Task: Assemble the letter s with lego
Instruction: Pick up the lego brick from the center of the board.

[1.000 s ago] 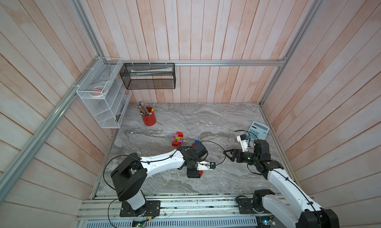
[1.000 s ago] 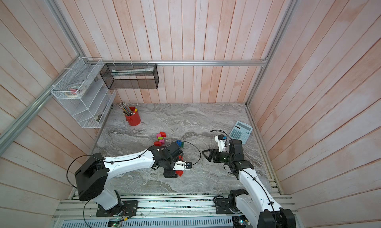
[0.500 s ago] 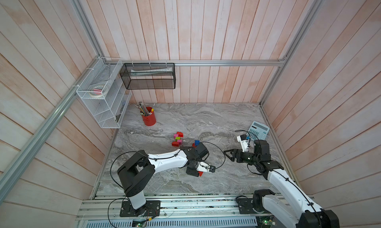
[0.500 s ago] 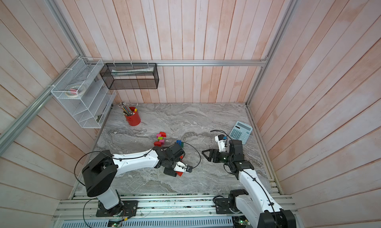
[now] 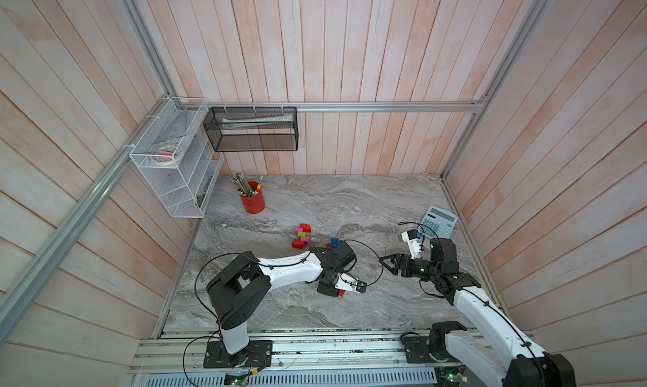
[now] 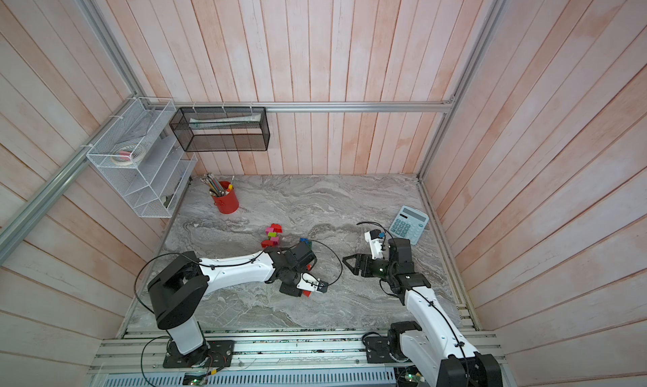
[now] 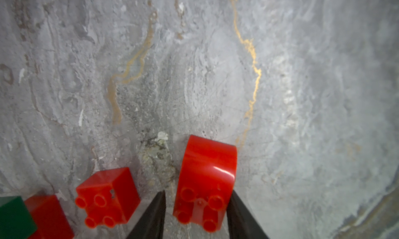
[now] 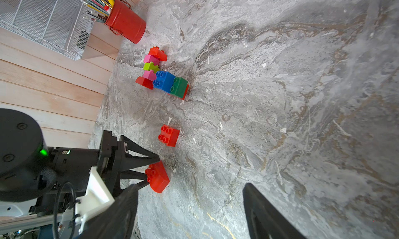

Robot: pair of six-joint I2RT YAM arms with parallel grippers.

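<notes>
The left gripper (image 7: pixel 197 192) is seen low over the table (image 7: pixel 216 65), its fingers (image 7: pixel 237 216) flanking a curved red brick (image 7: pixel 207 168), one touching and the other a sliver off, so a firm pinch cannot be told. A square red brick (image 8: pixel 169 135) is seen just beside it, and farther off a blue brick (image 8: pixel 164 81) and a green brick (image 8: pixel 181 87) are found side by side near a chain (image 8: pixel 151 65) of red, pink and lime bricks. The right gripper (image 8: pixel 191 185) is held spread and empty, well apart.
</notes>
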